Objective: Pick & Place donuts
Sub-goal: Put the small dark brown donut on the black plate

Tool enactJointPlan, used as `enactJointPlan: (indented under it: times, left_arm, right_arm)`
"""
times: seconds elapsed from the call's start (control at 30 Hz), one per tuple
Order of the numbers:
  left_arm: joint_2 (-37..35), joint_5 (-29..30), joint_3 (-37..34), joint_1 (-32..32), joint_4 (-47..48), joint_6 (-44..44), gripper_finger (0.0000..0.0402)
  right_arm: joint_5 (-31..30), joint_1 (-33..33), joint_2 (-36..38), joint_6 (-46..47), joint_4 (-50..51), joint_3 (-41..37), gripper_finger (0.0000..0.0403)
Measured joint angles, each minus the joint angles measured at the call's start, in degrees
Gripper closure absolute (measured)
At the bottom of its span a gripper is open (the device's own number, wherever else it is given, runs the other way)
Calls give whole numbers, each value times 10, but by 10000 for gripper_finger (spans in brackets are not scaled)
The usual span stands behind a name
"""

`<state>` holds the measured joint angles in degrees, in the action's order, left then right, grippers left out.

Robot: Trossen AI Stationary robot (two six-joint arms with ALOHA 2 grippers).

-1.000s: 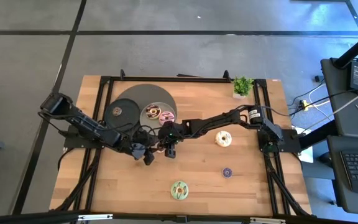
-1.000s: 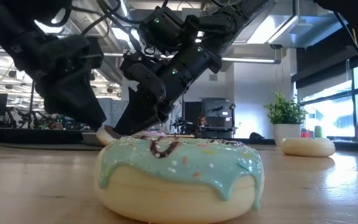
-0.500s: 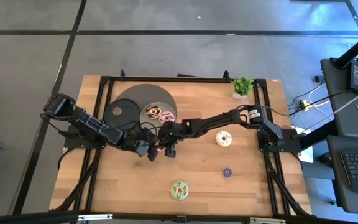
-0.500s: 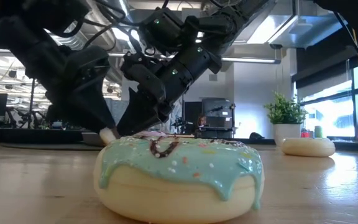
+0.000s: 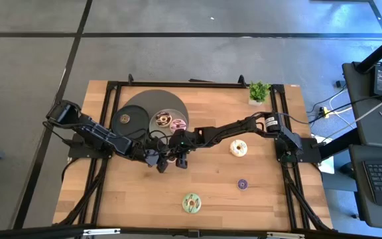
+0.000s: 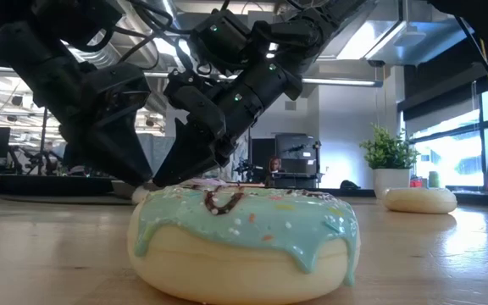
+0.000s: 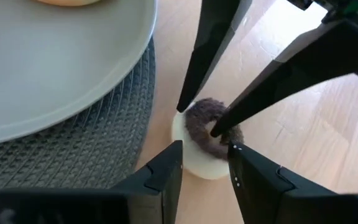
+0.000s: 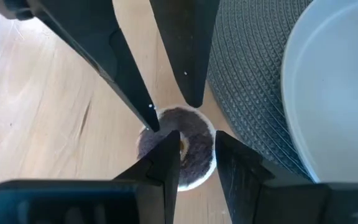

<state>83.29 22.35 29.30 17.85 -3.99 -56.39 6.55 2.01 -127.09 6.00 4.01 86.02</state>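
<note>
A small cream donut with dark purple-brown icing is held tilted just above the wood, just off the dark mat's edge. My right gripper, reaching in from the table's right, is shut on it. My left gripper, coming from the left, is open, with its fingertips at the opposite rim of the same donut. Two donuts, one chocolate and one pink, lie on the grey plate. A cream donut, a tiny purple one and a green-iced one lie on the table. My right gripper has the donut's ring between its fingers, slanting down from above: one fingertip is over the hole, the other outside the rim. The donut is held up off the table. My left gripper's fingertips stand at the donut's rim; whether they touch it I cannot tell.
The large dark woven mat carries the grey plate and a smaller dark disc at the far left. A small potted plant stands at the far right corner. The green donut fills the low view's foreground.
My left gripper has barely moved, its fingers closing a little at the small donut under my right gripper. My right gripper and the donut have stayed in place.
</note>
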Motion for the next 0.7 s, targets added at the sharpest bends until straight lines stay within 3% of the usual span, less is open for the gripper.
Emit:
enactJointPlan:
  times: [0.43, 0.7]
  left_arm:
    - [0, 0, 0, 0, -1, 15, 358]
    - [0, 0, 0, 0, -8, 39, 367]
  right_arm:
    - [0, -1, 2, -2, 3, 0, 299]
    - [0, -12, 61, -3, 77, 0, 299]
